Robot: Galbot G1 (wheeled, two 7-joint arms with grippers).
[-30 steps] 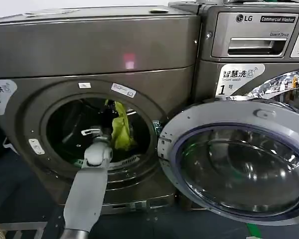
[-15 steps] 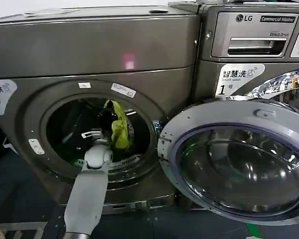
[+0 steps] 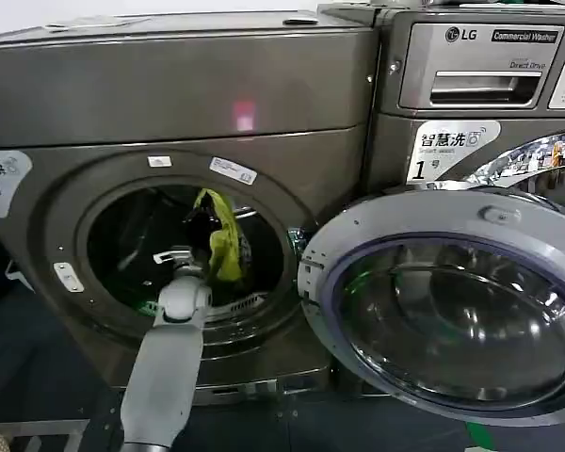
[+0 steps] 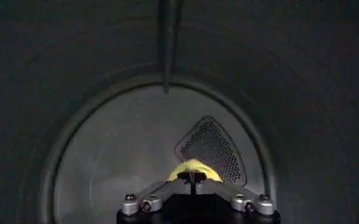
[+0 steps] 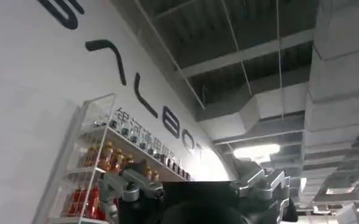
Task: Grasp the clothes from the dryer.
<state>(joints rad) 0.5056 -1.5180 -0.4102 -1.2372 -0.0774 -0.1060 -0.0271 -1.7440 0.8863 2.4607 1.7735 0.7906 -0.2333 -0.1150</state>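
Note:
The dryer (image 3: pixel 169 85) is the dark grey-brown machine with its round porthole open. My left arm reaches into the drum, and the left gripper (image 3: pixel 203 218) hangs in the upper middle of the opening. It is shut on the clothes (image 3: pixel 226 243), a thin yellow-green piece of fabric that dangles limp from the jaws and clear of the drum floor. In the left wrist view the left gripper (image 4: pixel 192 177) has its fingertips pinched together on the clothes (image 4: pixel 194 166), with the drum's rear wall behind. My right gripper (image 5: pixel 194 204) is parked, pointing up at a ceiling.
The dryer's glass door (image 3: pixel 452 301) with its silver rim stands swung open to the right, close to the porthole's edge. A silver LG machine (image 3: pixel 480 66) stands behind it. A perforated vent (image 4: pixel 213 149) sits on the drum's back wall.
The hanging cloth has drawn in narrower and sits a little higher and more to the left in the opening. The left arm has stayed nearly in place.

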